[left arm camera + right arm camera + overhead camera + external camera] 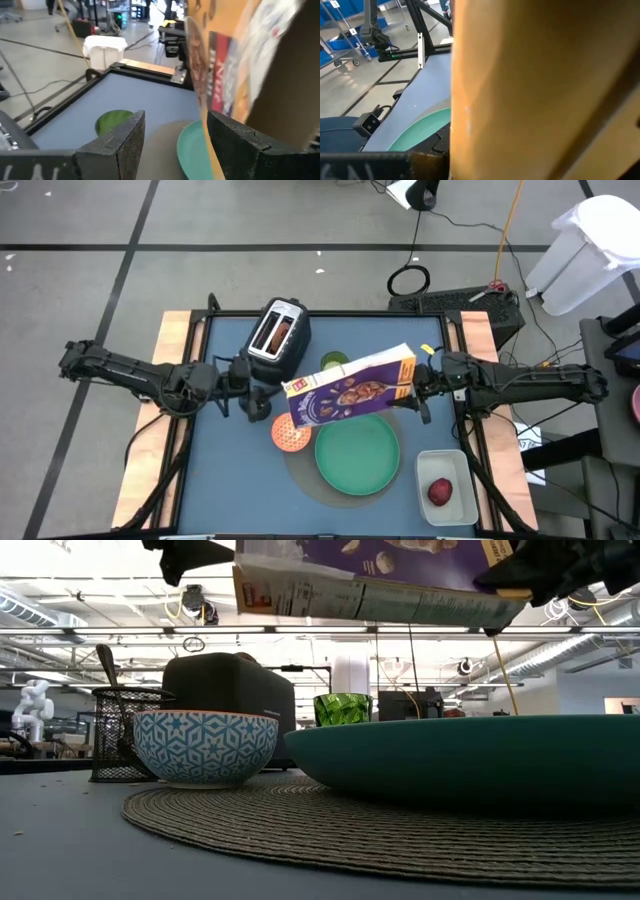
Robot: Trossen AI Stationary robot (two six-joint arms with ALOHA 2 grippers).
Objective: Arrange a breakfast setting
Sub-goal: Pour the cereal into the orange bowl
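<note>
Above the large round green plate (357, 460) and the small orange bowl (291, 434), a purple cardboard cereal box (350, 396) hangs tilted, off the counter (230, 480). Right tool (418, 385) clenches its yellow end. Left tool (262, 400) sits at its higher end; whether it grips, I cannot tell. A small dark-red fruit (440, 492) lies in a white tub (424, 510).
</note>
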